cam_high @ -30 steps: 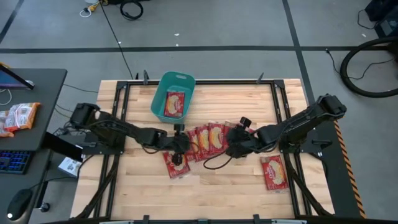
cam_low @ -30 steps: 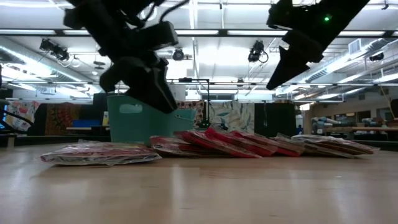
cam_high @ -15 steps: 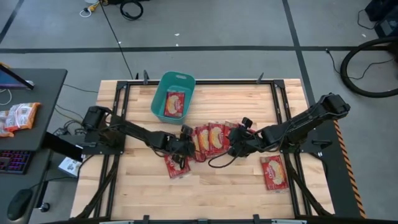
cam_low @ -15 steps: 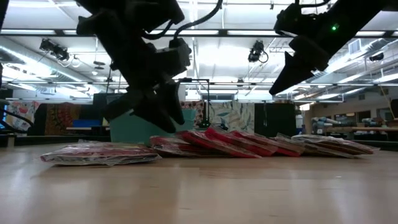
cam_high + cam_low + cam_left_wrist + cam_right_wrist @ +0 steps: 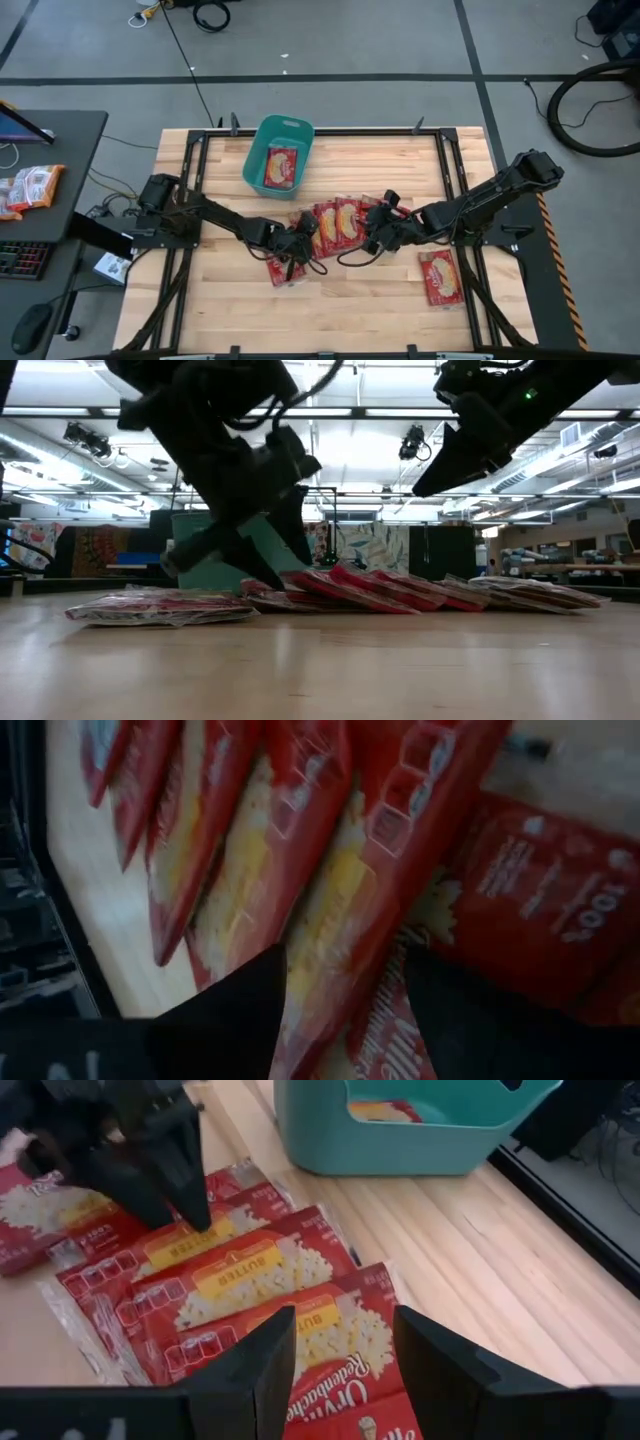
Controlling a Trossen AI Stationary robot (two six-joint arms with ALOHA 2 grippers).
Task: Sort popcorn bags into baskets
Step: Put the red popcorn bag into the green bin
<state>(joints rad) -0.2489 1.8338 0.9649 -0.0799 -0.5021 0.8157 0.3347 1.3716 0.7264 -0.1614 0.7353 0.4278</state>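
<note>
Several red popcorn bags lie overlapped in a row at the table's middle. One more bag lies flat just near-left of the row, and another lies at the near right. The teal basket stands at the far side with one bag in it. My left gripper is open, slanting down at the row's left end, a finger on either side of the end bag's edge. My right gripper hangs open above the row's right end. My left gripper's fingers come down at a slant from the table's left, astride the long edge of the row's leftmost bag. The bag lies on the table, overlapped by its neighbours. I cannot tell whether the fingertips touch it.
A black cable hangs in a loop from the right gripper's arm. Dark metal rails run along the table's left and right sides. Bare wood spans the near side. A side desk at the left holds orange-and-white packets.
My left gripper has sunk toward the row's left end and gone a little toward the table's right, rolling about its own axis as it went. The bags have kept still.
</note>
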